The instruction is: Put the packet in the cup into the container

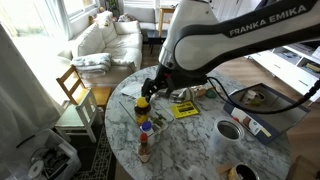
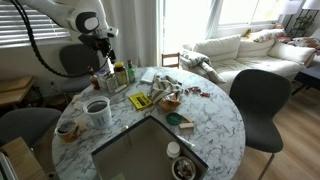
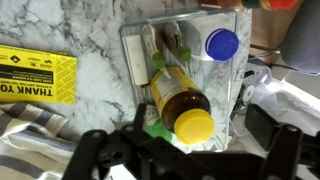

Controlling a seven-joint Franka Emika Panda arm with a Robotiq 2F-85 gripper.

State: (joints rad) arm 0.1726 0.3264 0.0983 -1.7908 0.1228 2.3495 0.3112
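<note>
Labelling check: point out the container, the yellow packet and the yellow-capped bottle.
container [image 3: 130,60]: wrist view, on its left rim.
yellow packet [image 3: 38,75]: wrist view, middle of the printed face.
yellow-capped bottle [image 3: 178,100]: wrist view, on the amber body.

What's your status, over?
Gripper open above shallow clear rectangular tray. Looks like small green item in tray, beside yellow-capped amber bottle. Bottle crowds tray.
</note>
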